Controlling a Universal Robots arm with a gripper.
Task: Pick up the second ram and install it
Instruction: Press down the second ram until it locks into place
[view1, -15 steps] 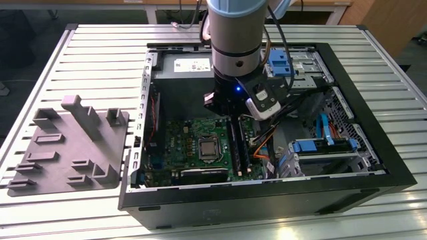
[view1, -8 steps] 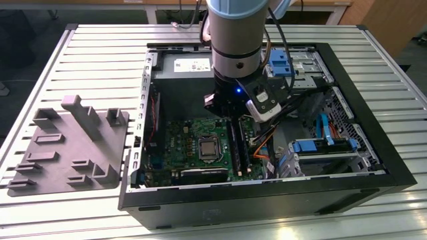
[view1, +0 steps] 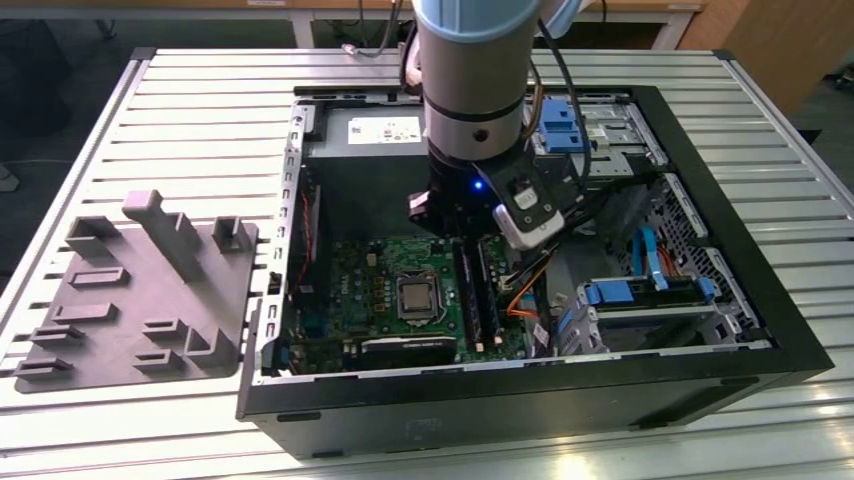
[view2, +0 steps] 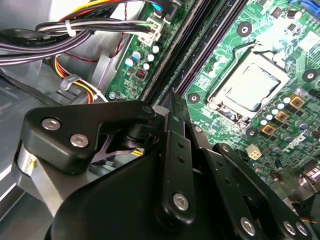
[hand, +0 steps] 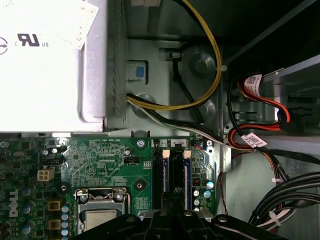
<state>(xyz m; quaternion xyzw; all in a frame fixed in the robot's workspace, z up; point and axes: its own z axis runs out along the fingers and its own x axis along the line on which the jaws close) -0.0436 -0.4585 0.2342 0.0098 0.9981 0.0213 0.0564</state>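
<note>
My gripper (view1: 461, 238) hangs from the arm inside the open computer case (view1: 534, 385), low over the far end of the long black memory sockets (view1: 477, 292). In the second wrist view its black tip (view2: 171, 100) points down at the near end of those sockets (view2: 197, 45). In the first wrist view the sockets (hand: 173, 172) run straight up from the gripper's black body (hand: 170, 220). The second ram is hidden: I cannot tell it apart from the dark sockets or the gripper. The gray fixture (view1: 134, 290) lies on the table at the exterior view's left with nothing in its slots.
The green motherboard carries the processor socket (view1: 418, 297) beside the memory sockets. The power supply (hand: 45, 65) sits at the case's far end. Bundled cables (view2: 75, 30) and red and black leads (hand: 260, 130) crowd the drive-bay side. Blue drive brackets (view1: 627, 292) stand to the right.
</note>
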